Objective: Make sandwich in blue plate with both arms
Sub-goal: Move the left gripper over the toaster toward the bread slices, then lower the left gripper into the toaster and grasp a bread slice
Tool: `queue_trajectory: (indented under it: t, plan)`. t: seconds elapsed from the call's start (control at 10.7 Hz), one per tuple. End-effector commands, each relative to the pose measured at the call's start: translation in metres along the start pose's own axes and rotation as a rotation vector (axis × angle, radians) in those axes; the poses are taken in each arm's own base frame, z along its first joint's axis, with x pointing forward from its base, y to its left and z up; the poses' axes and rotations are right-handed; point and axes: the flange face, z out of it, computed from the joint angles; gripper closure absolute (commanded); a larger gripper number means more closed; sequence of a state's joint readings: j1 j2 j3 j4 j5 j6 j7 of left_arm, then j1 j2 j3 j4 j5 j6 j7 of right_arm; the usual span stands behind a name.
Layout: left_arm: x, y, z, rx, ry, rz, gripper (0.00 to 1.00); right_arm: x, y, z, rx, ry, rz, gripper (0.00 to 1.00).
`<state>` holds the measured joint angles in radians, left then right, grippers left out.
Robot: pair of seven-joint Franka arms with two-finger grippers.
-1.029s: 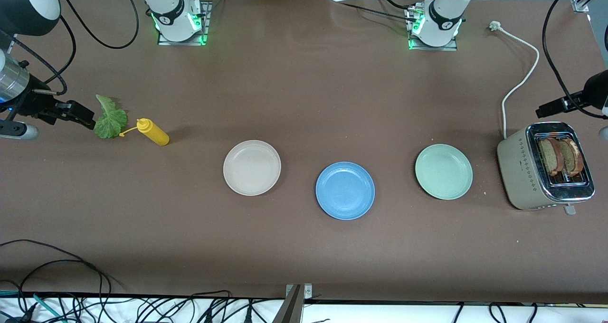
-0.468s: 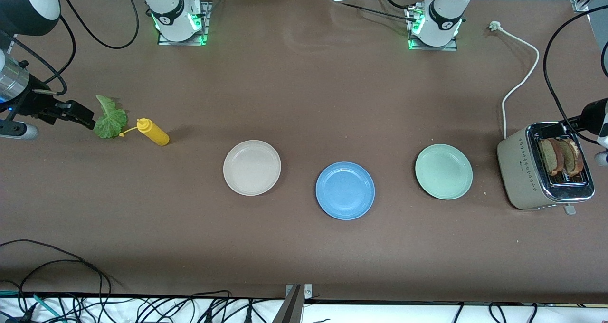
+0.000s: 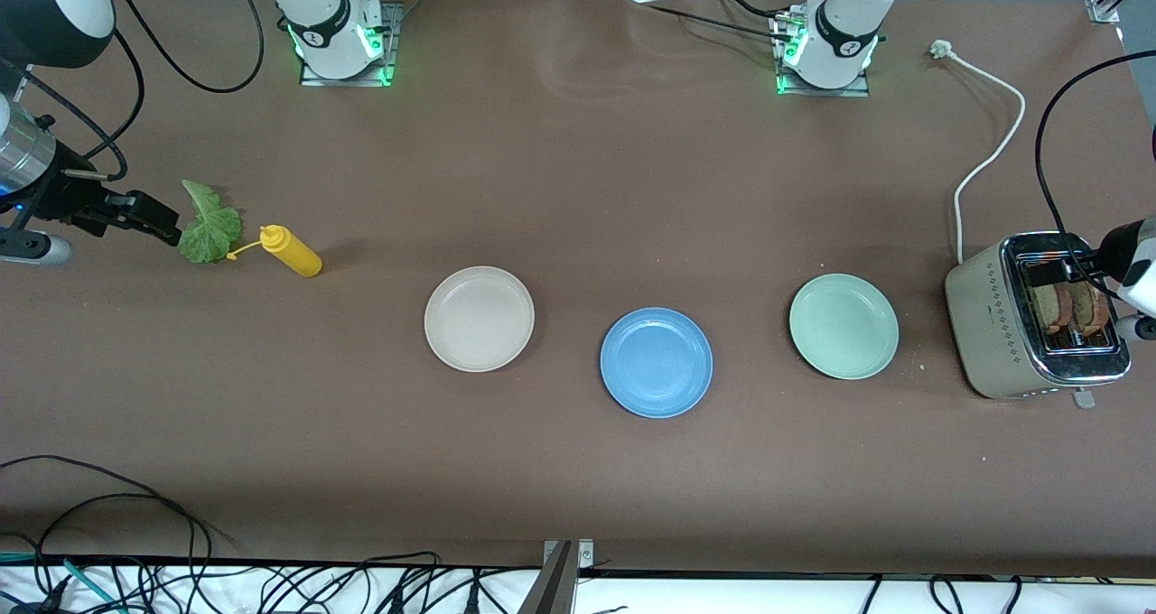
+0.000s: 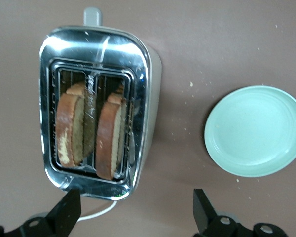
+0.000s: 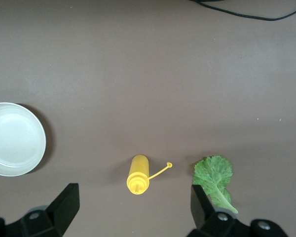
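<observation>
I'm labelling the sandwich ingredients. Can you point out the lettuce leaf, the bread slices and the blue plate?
lettuce leaf (image 3: 209, 227): front view, middle of the leaf.
bread slices (image 4: 111, 136): left wrist view, crust of one slice in the toaster.
blue plate (image 3: 657, 362): front view, bare centre.

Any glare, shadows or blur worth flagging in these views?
Front view: even light, green glow at both arm bases, soft shadow beside the yellow bottle. Left wrist view: chrome toaster top mirrors light; sharp. Right wrist view: cream plate casts a dark crescent shadow.

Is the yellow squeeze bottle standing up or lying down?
Lying down. The yellow bottle rests on its side on the table beside the lettuce leaf, cap dangling.
</observation>
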<state>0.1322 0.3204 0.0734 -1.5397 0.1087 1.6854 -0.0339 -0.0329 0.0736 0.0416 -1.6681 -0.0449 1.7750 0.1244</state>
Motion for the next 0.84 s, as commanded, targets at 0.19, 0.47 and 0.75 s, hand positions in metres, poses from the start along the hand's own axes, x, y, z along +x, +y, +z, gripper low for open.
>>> queue_trajectory:
  t: [0.19,0.47,0.75]
  plan:
    - [0.018,-0.033,0.016,0.001,0.063,0.1,0.0,0.002,0.001,-0.005,-0.013,-0.001,0.007,0.0]
    - [0.021,-0.026,0.04,-0.038,0.082,0.107,0.0,0.002,0.001,-0.005,-0.013,-0.001,0.007,0.0]
    - [0.027,-0.018,0.061,-0.063,0.087,0.108,0.0,0.002,0.001,-0.005,-0.016,0.001,0.006,0.0]
